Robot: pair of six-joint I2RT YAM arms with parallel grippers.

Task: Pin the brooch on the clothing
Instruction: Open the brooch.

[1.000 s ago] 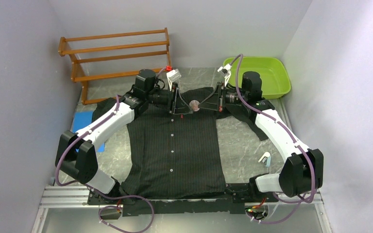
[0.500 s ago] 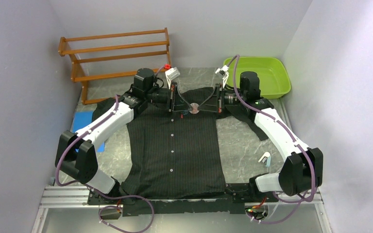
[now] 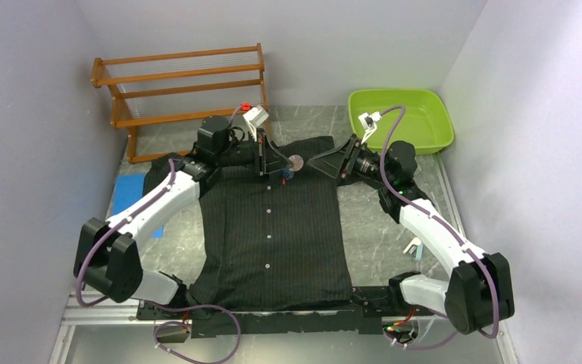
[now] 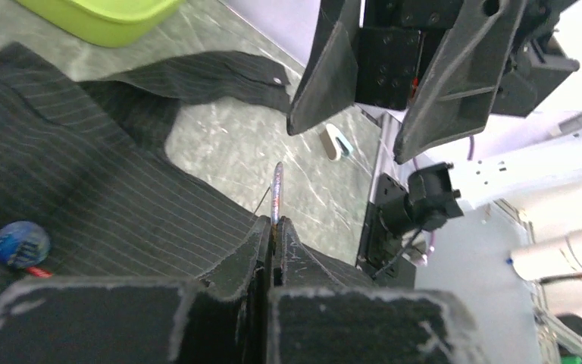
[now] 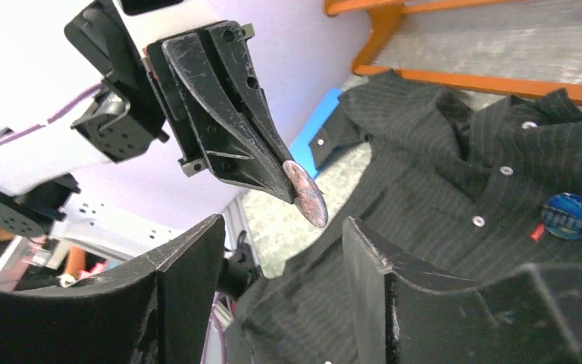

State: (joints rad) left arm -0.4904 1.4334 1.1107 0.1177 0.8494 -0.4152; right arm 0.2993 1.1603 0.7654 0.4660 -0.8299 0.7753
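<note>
The left tool is clamped on the round, flat, mottled pinkish brooch, holding it in the air over the collar end of the black pinstriped, white-buttoned shirt. The shirt lies spread on the grey marbled table. The right tool faces the brooch from just beside it, fingers apart and holding nothing. A round blue badge sits on the shirt near the collar.

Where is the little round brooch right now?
In the top view, the brooch is pinched by the left tool above the collar end of the black shirt, facing the open right tool.
</note>
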